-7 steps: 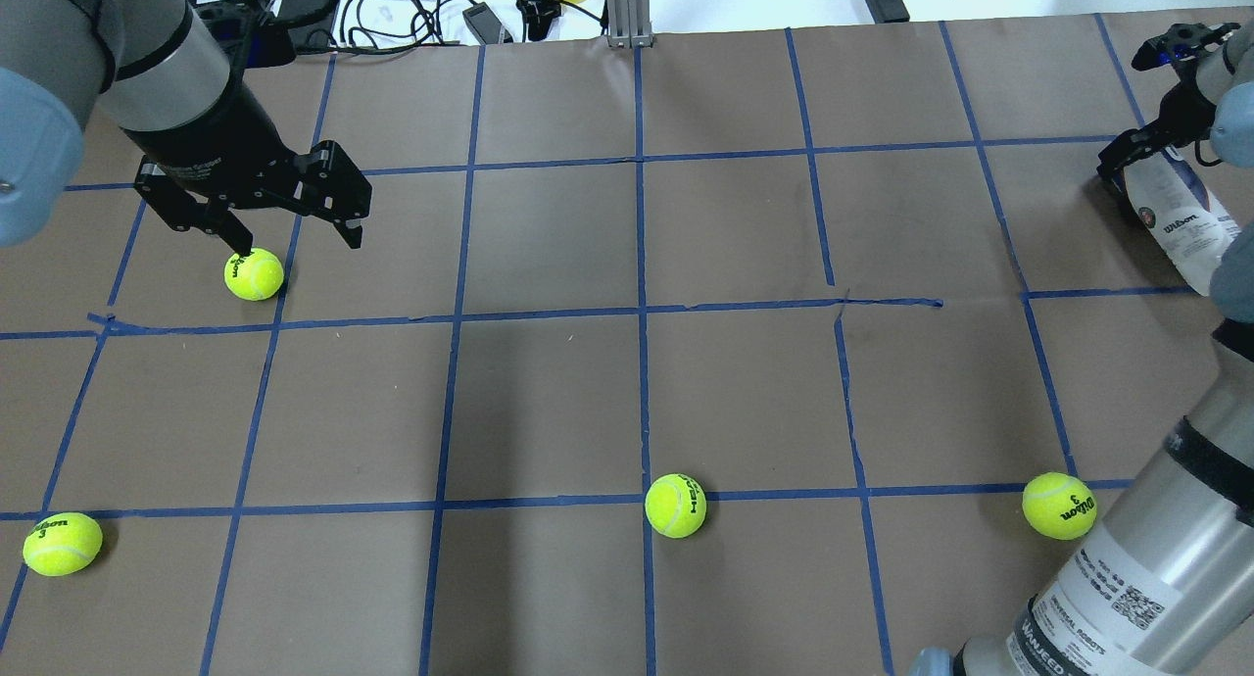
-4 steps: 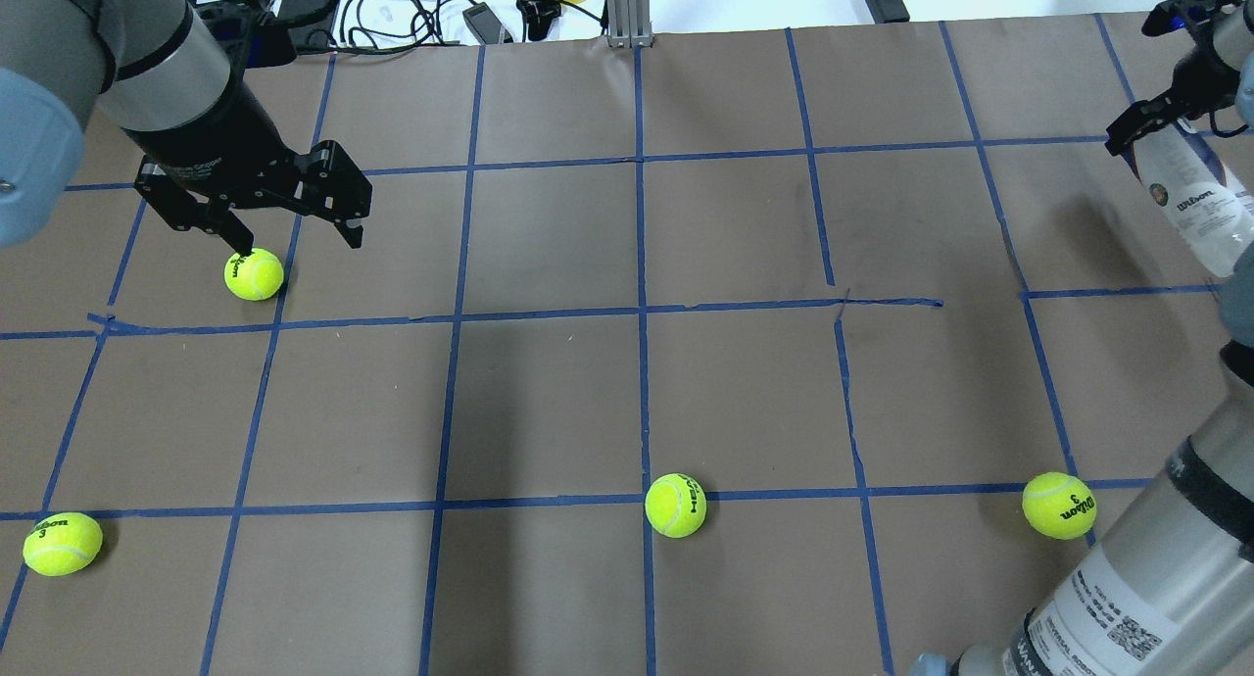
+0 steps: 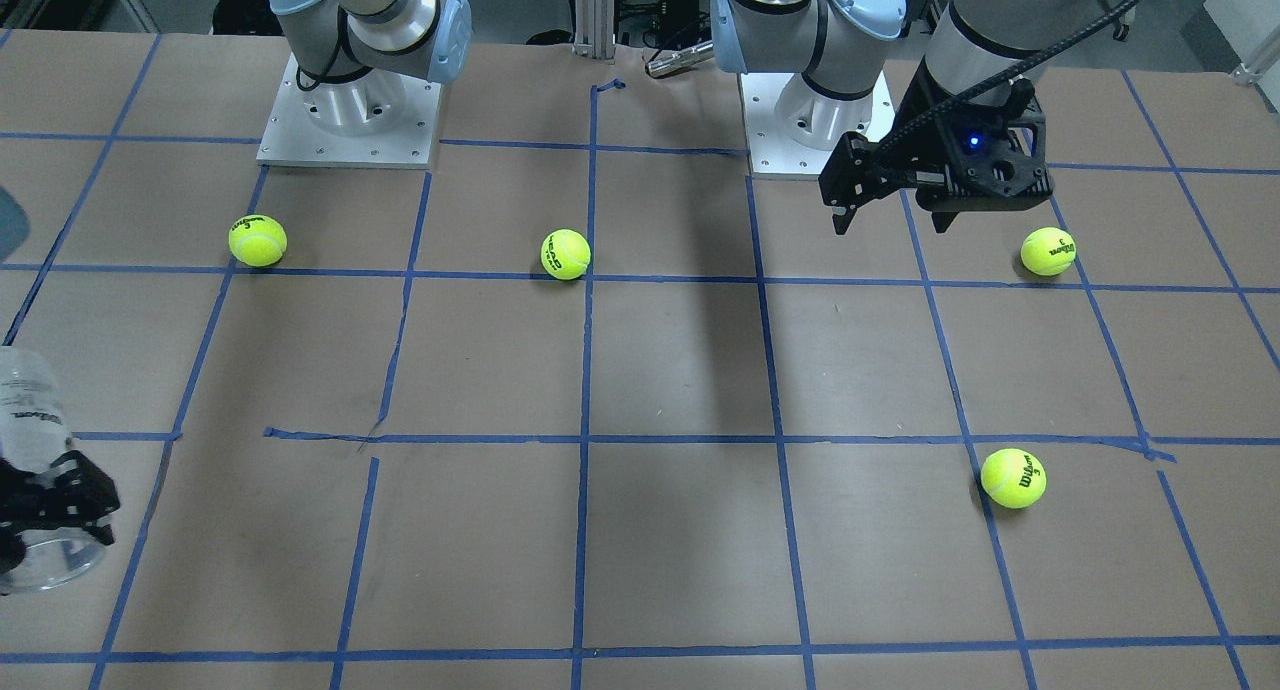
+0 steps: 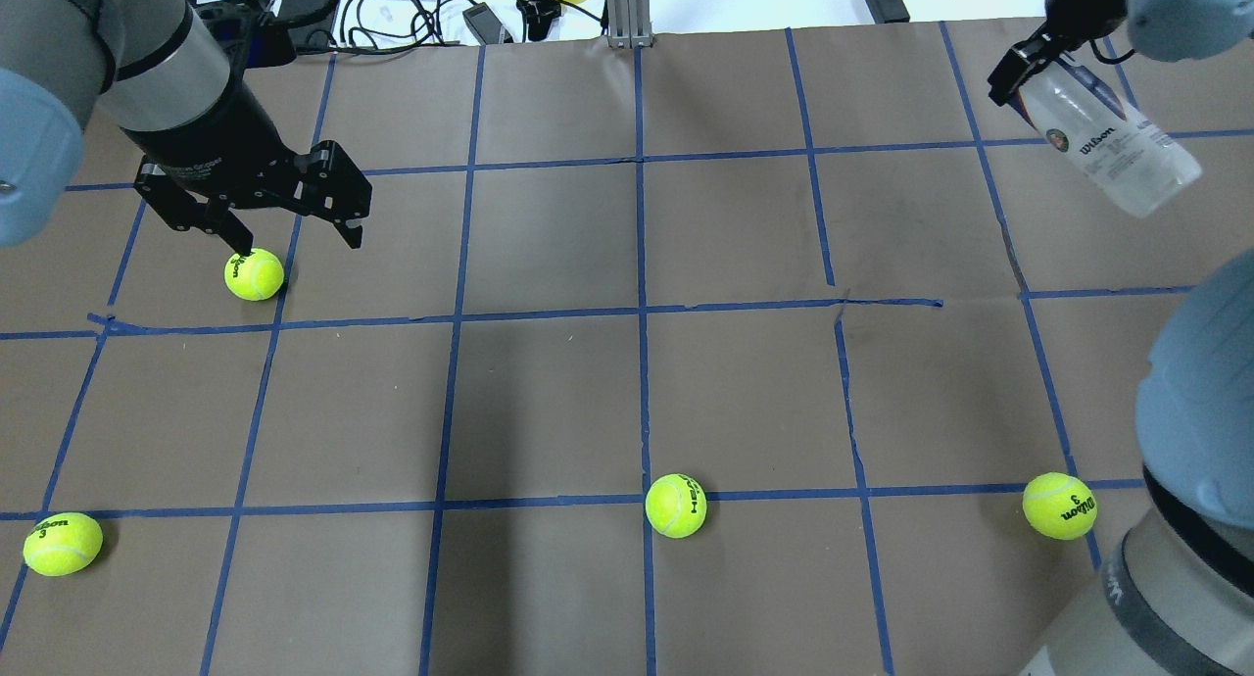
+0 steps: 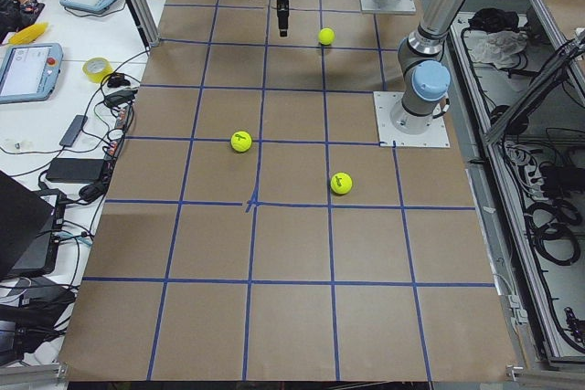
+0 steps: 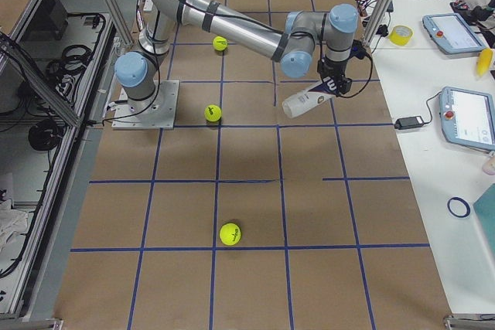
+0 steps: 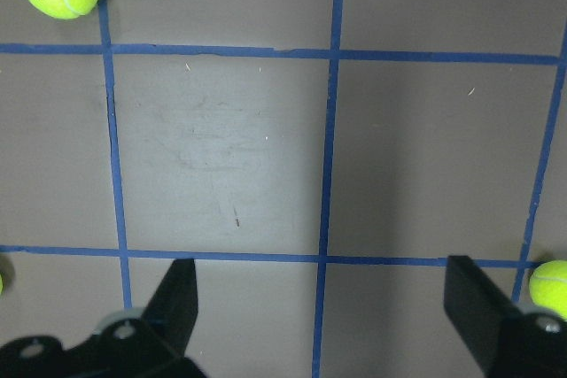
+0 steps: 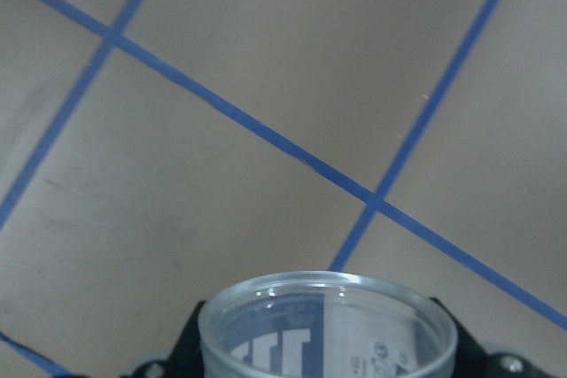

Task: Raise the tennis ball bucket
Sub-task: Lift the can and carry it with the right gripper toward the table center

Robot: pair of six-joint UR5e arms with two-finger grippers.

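Observation:
The tennis ball bucket (image 4: 1112,145) is a slim clear can with a white and navy label. My right gripper (image 4: 1019,64) is shut on its open end and holds it tilted in the air above the table's far right. It also shows in the front view (image 3: 25,405) with the gripper (image 3: 55,498) around it, in the right view (image 6: 308,101), and its rim in the right wrist view (image 8: 328,303). My left gripper (image 4: 297,240) is open and empty, high above the table, and shows in the front view (image 3: 890,220).
Several loose tennis balls lie on the brown gridded table (image 4: 549,392): one below the left gripper (image 4: 254,274), one front left (image 4: 62,544), one front middle (image 4: 676,506), one front right (image 4: 1059,506). Cables and devices (image 4: 392,0) lie beyond the far edge.
My right gripper has lifted the can higher and carried it toward the far edge and inward. The can's free end now hangs clear of the table. The left arm has not moved.

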